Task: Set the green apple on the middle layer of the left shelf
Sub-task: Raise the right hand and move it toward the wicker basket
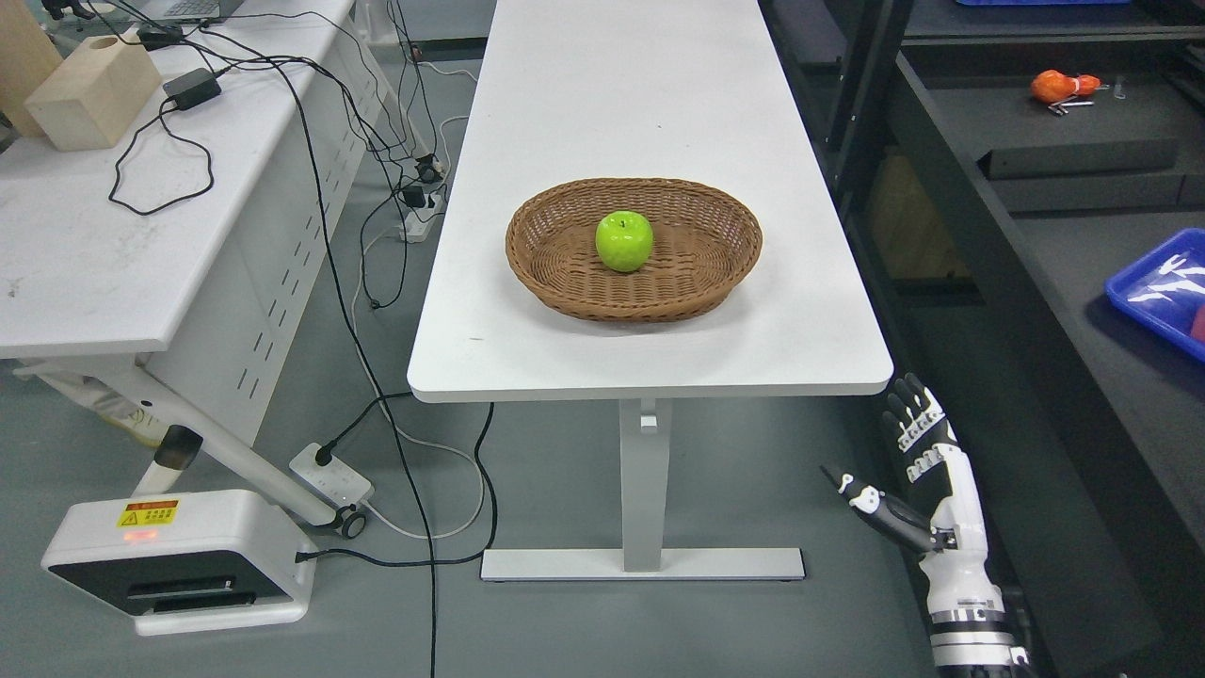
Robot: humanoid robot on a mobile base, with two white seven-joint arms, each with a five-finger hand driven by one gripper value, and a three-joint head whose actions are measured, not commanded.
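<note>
Right hand [927, 480], lower right of frame: white shell panels over black jointed frame, black fingers [908, 400] with white knuckle segments, black thumb with white patch, silver-and-black banded wrist cuff.

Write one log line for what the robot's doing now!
right hand: open, below table edge | green apple: in basket | not yet grasped

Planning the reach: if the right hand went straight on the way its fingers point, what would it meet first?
Likely the near right corner of the white table: the right hand, open, points up just below that edge. Depth is unclear, so it might pass beside it.
</note>
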